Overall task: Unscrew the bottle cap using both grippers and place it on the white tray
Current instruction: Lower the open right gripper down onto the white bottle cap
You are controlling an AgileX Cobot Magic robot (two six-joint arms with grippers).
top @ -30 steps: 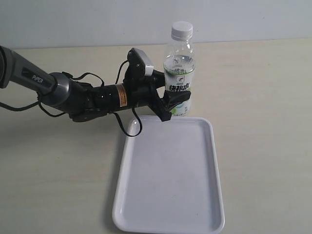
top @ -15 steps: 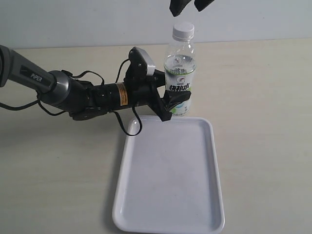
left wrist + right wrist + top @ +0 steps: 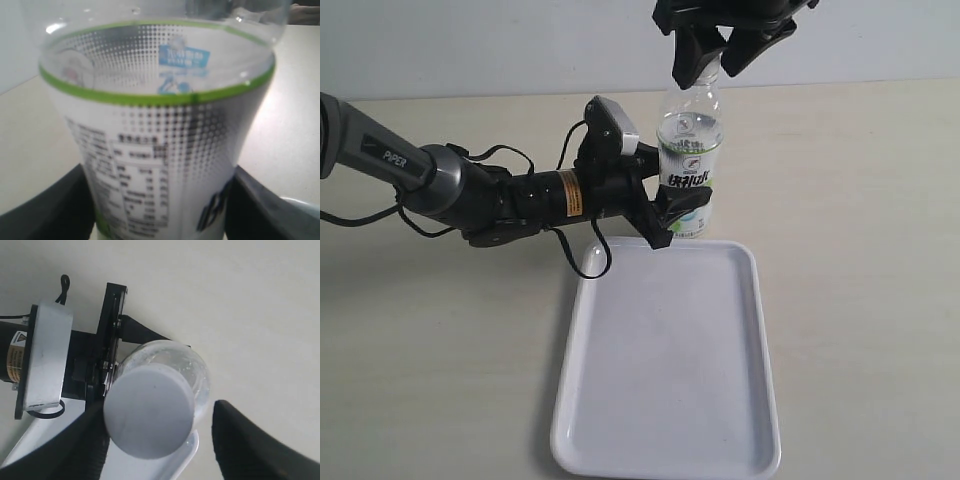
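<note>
The clear bottle (image 3: 690,150) with its white and green label stands upright on the table just beyond the white tray (image 3: 665,350). My left gripper (image 3: 680,212), on the slim PIPER arm, is shut on the bottle's lower body; its black fingers (image 3: 45,210) press both sides of the label (image 3: 160,150). My right gripper (image 3: 708,72) hangs from above, open, one finger on each side of the bottle's top. The white bottle cap (image 3: 150,412) sits on the neck between those fingers (image 3: 250,445), closer to one of them. In the exterior view the fingers mostly hide the cap.
The left arm (image 3: 440,185) with its looping cables (image 3: 585,260) lies low across the table left of the bottle. The tray's far rim (image 3: 170,467) sits right beside the bottle's base. A pale wall (image 3: 520,40) rises behind the table.
My right gripper has come down from the top of the exterior view and now straddles the cap; a second ago it was out of view. Bottle and left arm are unmoved.
</note>
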